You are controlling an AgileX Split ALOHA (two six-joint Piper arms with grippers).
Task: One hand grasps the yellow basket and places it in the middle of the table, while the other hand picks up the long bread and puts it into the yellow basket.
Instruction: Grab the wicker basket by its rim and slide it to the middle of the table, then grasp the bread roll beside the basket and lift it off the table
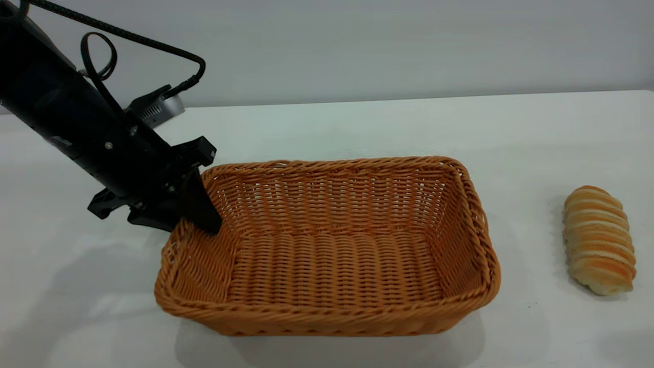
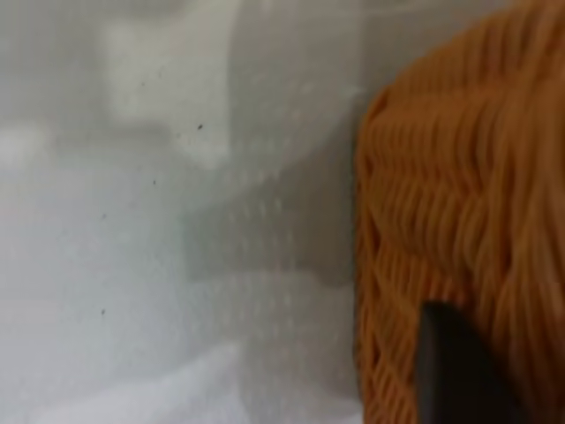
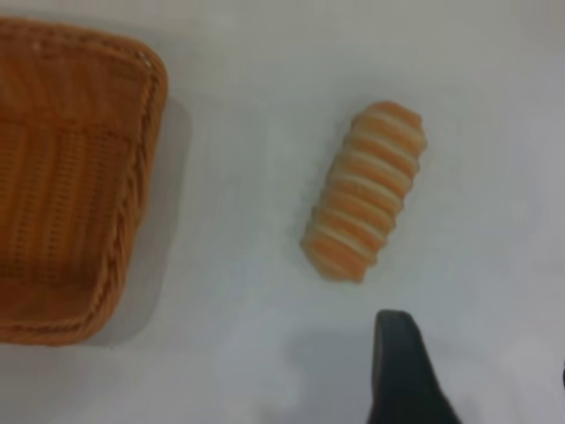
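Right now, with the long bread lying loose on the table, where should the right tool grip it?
Across the middle of the long bread, coming from above. It lies flat on the table, clear of the yellow basket, its narrow width suiting a pinch across the long sides.

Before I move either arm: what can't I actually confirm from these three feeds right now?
- Left gripper: exterior view shows one finger inside the yellow basket wall; the wall hides the other, so clamping is unconfirmed. The left wrist view is blurred.
- Right gripper: outside the exterior view; the right wrist view cuts it to one fingertip at the edge, so its opening is unknown.
- Height of that fingertip above the long bread cannot be judged.
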